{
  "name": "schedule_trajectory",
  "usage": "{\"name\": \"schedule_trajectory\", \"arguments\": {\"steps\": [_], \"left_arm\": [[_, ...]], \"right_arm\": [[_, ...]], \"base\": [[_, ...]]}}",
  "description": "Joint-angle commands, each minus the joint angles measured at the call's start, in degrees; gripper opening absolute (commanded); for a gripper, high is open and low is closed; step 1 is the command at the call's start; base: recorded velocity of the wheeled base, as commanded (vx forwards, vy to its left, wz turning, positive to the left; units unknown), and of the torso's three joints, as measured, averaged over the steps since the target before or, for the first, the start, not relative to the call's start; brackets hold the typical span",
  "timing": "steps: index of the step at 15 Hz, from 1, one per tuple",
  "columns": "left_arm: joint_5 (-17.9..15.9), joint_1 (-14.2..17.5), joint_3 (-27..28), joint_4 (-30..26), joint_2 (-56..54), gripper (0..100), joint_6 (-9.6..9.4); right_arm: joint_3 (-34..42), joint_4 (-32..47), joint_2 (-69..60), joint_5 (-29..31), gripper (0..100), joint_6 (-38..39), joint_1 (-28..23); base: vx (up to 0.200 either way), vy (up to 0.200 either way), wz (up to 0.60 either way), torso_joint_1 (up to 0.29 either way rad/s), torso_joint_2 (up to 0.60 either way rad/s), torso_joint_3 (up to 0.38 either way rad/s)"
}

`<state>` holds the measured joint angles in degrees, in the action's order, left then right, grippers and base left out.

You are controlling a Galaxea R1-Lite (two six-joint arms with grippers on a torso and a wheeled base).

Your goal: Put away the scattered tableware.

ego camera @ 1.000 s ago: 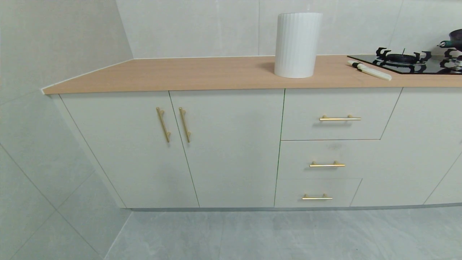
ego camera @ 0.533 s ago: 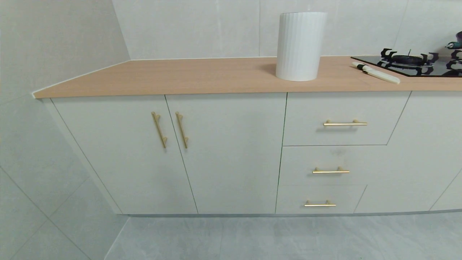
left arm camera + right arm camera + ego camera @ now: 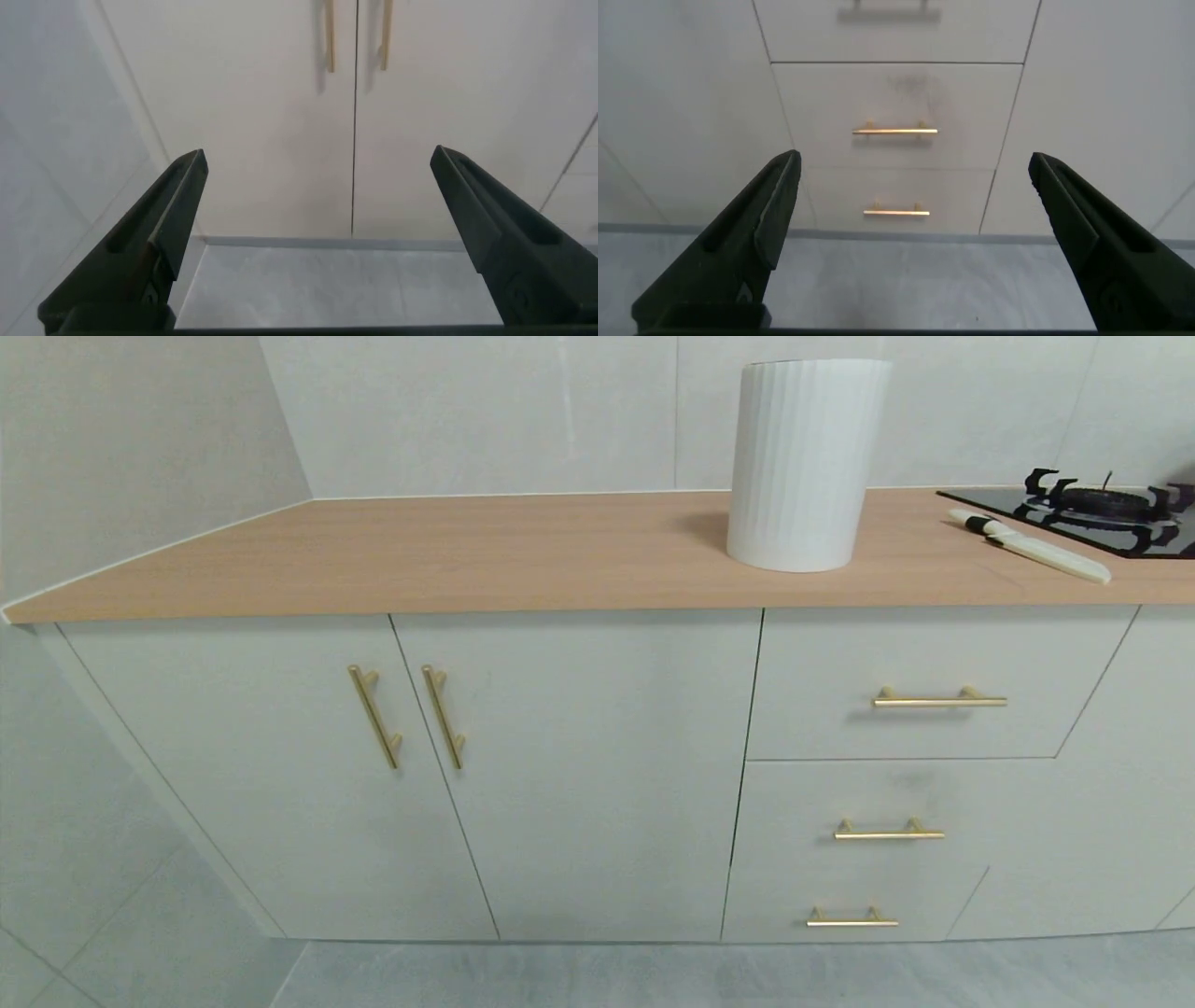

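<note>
Cream knife flat on wooden counter

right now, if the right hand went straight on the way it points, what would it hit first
Probably the seam between the middle drawer and the bottom drawer; the way there looks free.

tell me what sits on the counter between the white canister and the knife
Nothing. In the head view, the wooden countertop between the white canister and the knife is bare.

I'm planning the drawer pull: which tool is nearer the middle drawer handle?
Right. The right tool faces the middle drawer handle head-on; the left tool faces the double doors, to that handle's left.
</note>
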<state>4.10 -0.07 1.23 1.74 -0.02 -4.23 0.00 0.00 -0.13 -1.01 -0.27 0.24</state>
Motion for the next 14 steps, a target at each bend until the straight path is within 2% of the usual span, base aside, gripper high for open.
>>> {"name": "schedule_trajectory", "arguments": {"steps": [1,5,12,14], "left_arm": [[-0.1,0.0,0.0,0.0,0.0,100,0.01],[-0.1,0.0,0.0,0.0,0.0,100,0.01],[-0.1,0.0,0.0,0.0,0.0,100,0.01],[-0.1,0.0,0.0,0.0,0.0,100,-0.08]], "right_arm": [[0.0,0.0,0.1,0.0,100,-0.1,0.0],[0.0,0.0,0.1,-0.1,100,-0.1,0.0],[0.0,0.0,0.1,-0.1,100,-0.1,0.0],[0.0,0.0,0.1,-0.1,100,-0.1,0.0]], "base": [[0.2,0.0,0.0,0.002,0.0,0.002],[0.2,0.0,0.0,0.002,0.0,0.002],[0.0,0.0,0.0,0.0,0.0,0.0],[0.0,-0.2,0.0,0.002,0.0,0.0]]}}
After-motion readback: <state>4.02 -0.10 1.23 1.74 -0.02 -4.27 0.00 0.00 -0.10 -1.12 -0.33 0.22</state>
